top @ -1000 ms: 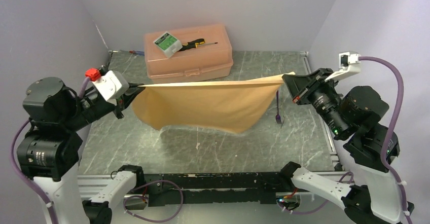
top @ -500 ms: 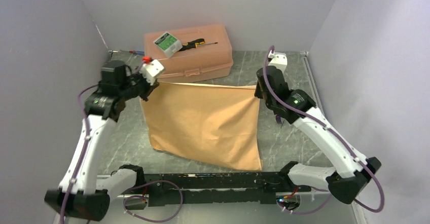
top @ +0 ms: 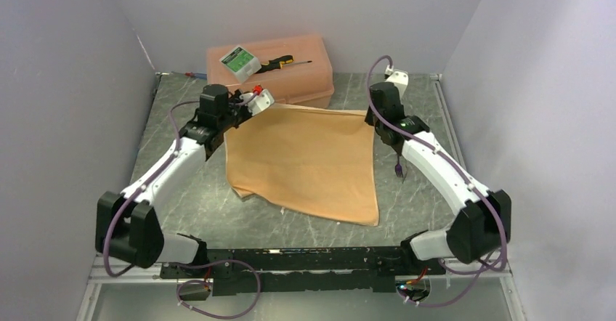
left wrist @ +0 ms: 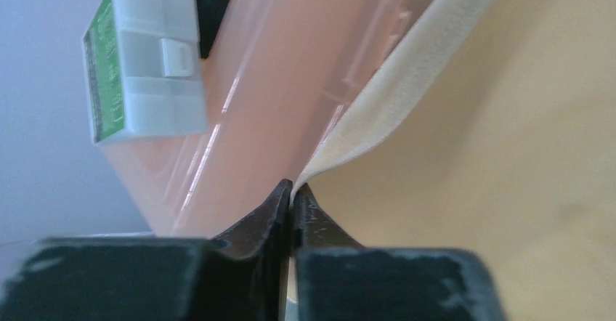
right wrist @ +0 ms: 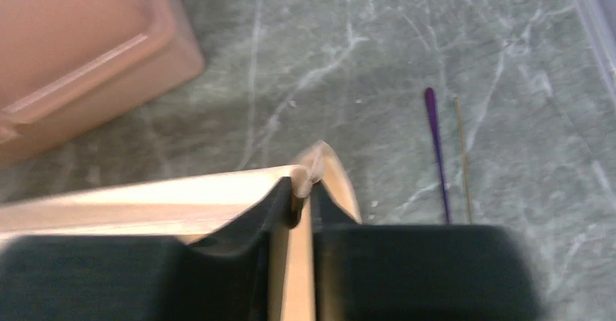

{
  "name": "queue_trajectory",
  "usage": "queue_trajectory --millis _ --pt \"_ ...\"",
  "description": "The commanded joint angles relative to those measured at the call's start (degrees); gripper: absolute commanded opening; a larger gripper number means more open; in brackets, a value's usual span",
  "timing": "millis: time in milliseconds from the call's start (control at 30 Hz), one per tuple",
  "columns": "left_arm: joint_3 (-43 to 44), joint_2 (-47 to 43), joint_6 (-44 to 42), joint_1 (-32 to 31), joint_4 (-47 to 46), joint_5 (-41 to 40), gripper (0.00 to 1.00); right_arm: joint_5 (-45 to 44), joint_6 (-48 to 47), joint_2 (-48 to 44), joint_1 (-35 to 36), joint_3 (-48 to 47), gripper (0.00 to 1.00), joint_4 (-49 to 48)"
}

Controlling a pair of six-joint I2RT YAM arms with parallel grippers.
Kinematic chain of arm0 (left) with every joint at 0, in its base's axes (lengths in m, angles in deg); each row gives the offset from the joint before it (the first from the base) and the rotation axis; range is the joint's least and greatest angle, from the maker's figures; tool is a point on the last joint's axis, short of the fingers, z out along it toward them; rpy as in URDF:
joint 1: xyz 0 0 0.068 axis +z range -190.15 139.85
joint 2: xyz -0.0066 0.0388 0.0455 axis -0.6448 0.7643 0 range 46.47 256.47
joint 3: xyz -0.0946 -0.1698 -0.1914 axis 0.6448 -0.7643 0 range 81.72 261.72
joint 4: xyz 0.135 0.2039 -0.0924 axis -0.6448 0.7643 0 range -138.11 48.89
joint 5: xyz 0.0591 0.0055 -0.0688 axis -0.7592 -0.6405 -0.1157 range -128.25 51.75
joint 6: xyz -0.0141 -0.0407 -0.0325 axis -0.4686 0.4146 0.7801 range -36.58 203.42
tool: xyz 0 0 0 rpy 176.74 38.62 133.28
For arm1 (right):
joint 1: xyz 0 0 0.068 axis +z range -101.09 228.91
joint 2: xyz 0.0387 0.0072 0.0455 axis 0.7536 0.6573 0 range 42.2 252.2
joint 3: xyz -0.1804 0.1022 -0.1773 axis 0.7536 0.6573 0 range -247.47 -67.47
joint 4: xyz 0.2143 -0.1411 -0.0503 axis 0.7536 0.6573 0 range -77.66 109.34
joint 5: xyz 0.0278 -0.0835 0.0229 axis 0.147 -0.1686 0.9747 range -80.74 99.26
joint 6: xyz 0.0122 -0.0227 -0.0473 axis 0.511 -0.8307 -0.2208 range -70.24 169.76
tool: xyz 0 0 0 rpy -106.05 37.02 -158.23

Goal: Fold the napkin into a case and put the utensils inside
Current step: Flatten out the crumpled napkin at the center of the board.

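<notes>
The peach-orange napkin [top: 305,161] lies spread over the middle of the table, its far edge held up by both arms just in front of the plastic box. My left gripper [top: 256,108] is shut on the napkin's far left corner [left wrist: 341,147]. My right gripper [top: 369,114] is shut on the far right corner [right wrist: 319,163]. A purple-blue fork [top: 399,163] lies on the table right of the napkin, partly under my right arm; its thin handle shows in the right wrist view [right wrist: 436,154]. No folded case is in view.
A rigid peach plastic box [top: 270,74] stands at the back, close behind the napkin's far edge. On its lid lie a white and green small box [top: 240,61] and a black-and-yellow screwdriver [top: 282,62]. Grey walls close in left, right and back.
Both arms have reached forward and lowered. The napkin, first stretched in the air between them, now lies spread on the table with its far edge close to the box.
</notes>
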Motion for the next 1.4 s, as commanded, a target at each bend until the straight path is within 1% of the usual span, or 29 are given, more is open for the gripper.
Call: queue_trajectory --millis 0,33,67,100,133,167,233,333,400,467,533,600,667,767,933,1033,1133,1200,1300,1333,1367 --pt "6.63 4.55 -0.89 0.40 -3.88 -11.88 0.39 -4.90 0.09 3.15 -1.43 -2.19 0.36 0.39" --pt "8.39 5.01 0.73 0.03 1.03 -11.51 0.69 -5.84 0.85 3.07 -1.38 -2.12 0.51 1.64" --pt "9.79 4.83 2.48 -0.44 5.14 -11.13 0.87 -6.83 1.22 2.62 -1.29 -1.69 0.65 2.69" --pt "10.00 3.95 3.92 -0.97 10.08 -10.60 0.93 -8.07 1.34 1.86 -0.88 -0.99 0.77 3.61" --pt "9.83 2.44 4.68 -1.45 13.13 -9.90 0.94 -9.47 1.61 0.86 -0.12 -0.33 0.87 4.94" --pt "9.45 -0.33 5.03 -1.72 15.61 -9.06 0.94 -10.79 2.36 -0.20 0.73 0.32 0.94 7.24" --pt "9.12 -5.06 5.80 -1.75 21.76 -6.50 0.94 -13.13 4.20 -2.76 4.27 1.66 0.98 11.92" --pt "9.79 -11.87 6.46 -1.75 37.64 1.62 0.94 -14.19 8.23 -7.93 11.19 5.39 1.00 17.78" --pt "7.84 -16.65 5.77 -1.87 47.73 9.85 0.94 -11.40 11.78 -10.52 15.65 8.55 1.00 20.72" --pt "3.40 -20.63 4.42 -2.45 53.82 14.83 0.93 -7.62 16.09 -10.67 18.47 12.07 1.00 23.88" --pt "-1.77 -22.12 3.96 -3.42 55.78 15.47 0.92 -4.20 19.24 -9.98 20.61 15.49 1.00 24.44" --pt "-5.49 -21.07 3.87 -4.41 56.00 14.49 0.90 -0.19 21.16 -9.17 21.67 18.91 1.00 22.37" --pt "-8.40 -19.14 3.34 -4.97 53.88 12.57 0.89 2.81 22.04 -7.94 22.45 21.05 1.00 20.23" --pt "-11.56 -16.83 0.09 -5.18 49.23 11.31 0.89 4.21 23.30 -5.97 24.18 21.94 1.00 20.21" --pt "-15.05 -12.38 -2.14 -5.27 39.91 8.33 0.89 6.91 25.57 -5.06 25.33 25.40 1.00 19.94" --pt "-16.65 -11.85 -3.87 -5.73 37.78 7.98 0.89 7.74 27.30 -4.80 25.29 28.03 1.00 19.16" --pt "-16.48 -9.61 -5.98 -6.15 36.75 5.31 0.88 7.52 27.50 -4.34 25.12 29.42 0.99 17.60" --pt "-14.69 -6.88 -7.63 -6.15 37.47 4.73 0.88 7.09 27.22 -2.83 24.92 29.15 0.98 16.94" --pt "-10.23 -0.68 -8.08 -6.15 40.10 4.24 0.88 6.86 27.29 -0.56 24.79 28.66 0.95 16.25" --pt "-8.60 2.99 -8.02 -6.15 41.19 3.27 0.88 6.82 27.54 -0.15 24.64 28.80 0.94 15.72" --pt "-6.89 5.43 -7.30 -6.15 41.83 2.55 0.85 6.88 27.85 0.03 24.55 29.17 0.92 15.19"
